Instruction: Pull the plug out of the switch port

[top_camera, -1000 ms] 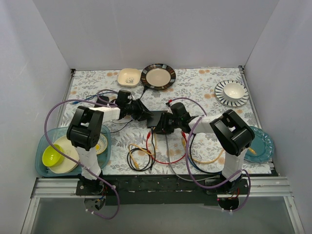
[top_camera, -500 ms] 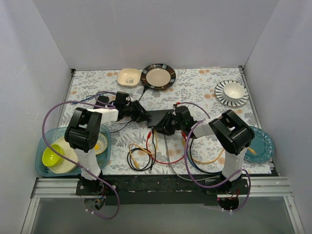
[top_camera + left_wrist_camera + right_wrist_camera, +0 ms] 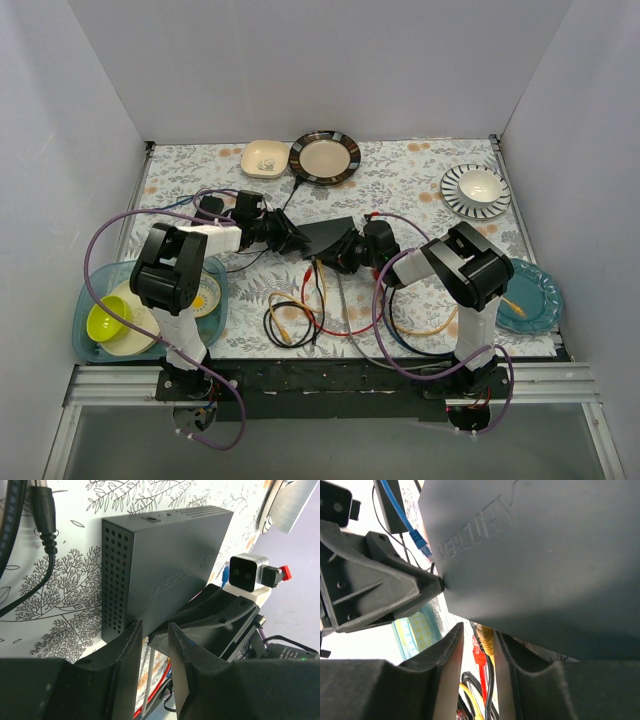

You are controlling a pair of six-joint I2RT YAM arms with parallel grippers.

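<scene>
The switch [image 3: 328,233] is a flat dark grey box held tilted mid-table between both arms. In the left wrist view it [image 3: 165,565] shows a perforated side and embossed top. My left gripper [image 3: 295,243] is part open at its near corner [image 3: 152,635]. My right gripper [image 3: 347,254] is at the socket edge, fingers close around a yellow plug [image 3: 486,636] that sits in a port under the switch [image 3: 545,555]. A red plug [image 3: 478,655] and a black cable sit beside it.
Loose red, yellow and black cables [image 3: 300,315] coil in front. A black adapter [image 3: 211,207] with a cord lies left. Cream dish [image 3: 265,156], dark-rimmed plate [image 3: 324,157], striped bowl [image 3: 476,190], teal plate [image 3: 530,300], teal tray [image 3: 85,300] with a green bowl.
The switch has been lifted and tilted, moving slightly back and right. Both grippers have moved with it, and the cables at its near edge have been drawn along.
</scene>
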